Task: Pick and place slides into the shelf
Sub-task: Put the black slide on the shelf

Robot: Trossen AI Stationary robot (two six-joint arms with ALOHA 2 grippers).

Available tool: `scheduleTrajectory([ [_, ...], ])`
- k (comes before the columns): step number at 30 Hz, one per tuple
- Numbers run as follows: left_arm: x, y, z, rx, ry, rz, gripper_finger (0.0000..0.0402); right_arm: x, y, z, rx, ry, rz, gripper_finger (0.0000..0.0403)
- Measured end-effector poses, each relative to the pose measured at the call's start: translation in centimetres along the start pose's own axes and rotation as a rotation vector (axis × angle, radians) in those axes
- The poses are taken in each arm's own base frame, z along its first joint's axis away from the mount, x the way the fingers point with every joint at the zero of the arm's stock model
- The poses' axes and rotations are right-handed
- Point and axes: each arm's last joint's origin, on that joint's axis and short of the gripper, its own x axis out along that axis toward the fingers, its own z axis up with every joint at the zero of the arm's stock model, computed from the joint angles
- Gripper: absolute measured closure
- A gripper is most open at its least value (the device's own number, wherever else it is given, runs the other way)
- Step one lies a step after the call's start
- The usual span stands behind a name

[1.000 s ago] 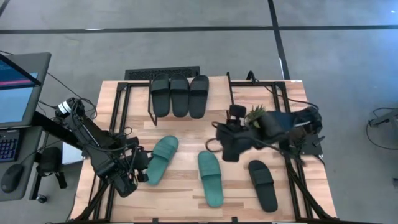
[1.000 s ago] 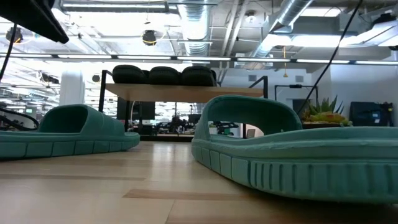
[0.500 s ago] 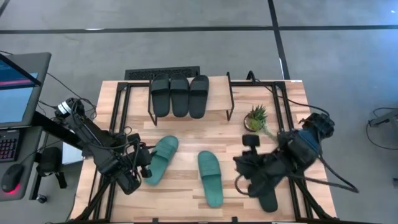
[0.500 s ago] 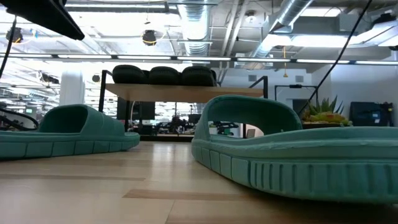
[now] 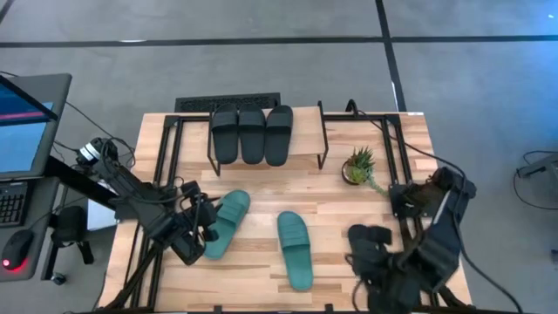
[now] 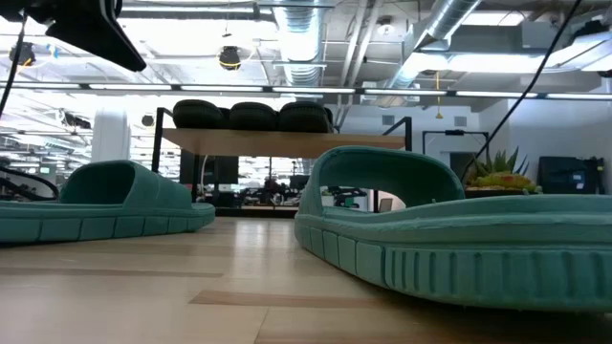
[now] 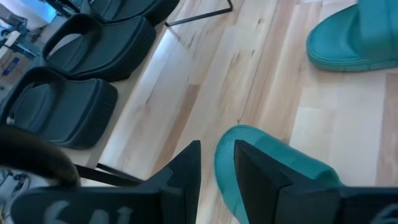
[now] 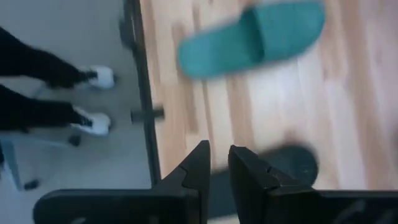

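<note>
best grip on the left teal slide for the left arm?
Probably pinch one side edge of the left teal slide near its heel end, beside the left gripper, coming from above. It lies flat, sole down, angled on the table; the strap arches over the far half, so the low heel rim is open.

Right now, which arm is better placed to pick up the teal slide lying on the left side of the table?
The left arm. Its tool is already at that teal slide's edge, the fingers nearly together over its rim in the left wrist view. The right tool is far across the table over the black slide.
</note>
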Motion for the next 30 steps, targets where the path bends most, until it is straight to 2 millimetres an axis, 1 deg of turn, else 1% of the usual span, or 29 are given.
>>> scheduleTrajectory([
  [3,0.3,0.1,0.1,-0.007,0.006,0.01,0.0315,1.6,1.0,-2.3,0.06,0.05,-0.054,0.0352],
  [5,0.4,0.2,0.2,-0.013,0.011,0.017,0.0315,2.2,1.5,-3.5,0.106,0.065,-0.082,0.0342],
  [9,0.9,0.5,0.4,-0.023,0.022,0.034,0.0315,3.0,2.0,-5.1,0.16,0.078,-0.117,0.0313],
  [12,1.2,0.6,0.6,-0.027,0.027,0.042,0.0315,3.6,2.0,-6.0,0.16,0.086,-0.148,0.0285],
  [17,1.6,0.6,0.9,-0.054,0.025,0.042,0.0315,5.4,1.7,-7.0,0.149,0.109,-0.224,0.0239],
  [20,1.7,0.6,1.0,-0.071,0.024,0.043,0.0315,6.7,1.5,-7.6,0.13,0.122,-0.26,0.022],
  [25,1.8,0.6,1.2,-0.088,0.02,0.036,0.0315,8.3,1.4,-8.4,0.068,0.137,-0.274,0.0202],
  [30,1.8,0.5,1.2,-0.098,0.027,0.025,0.0315,9.4,1.3,-9.3,0.01,0.152,-0.294,0.02],
])
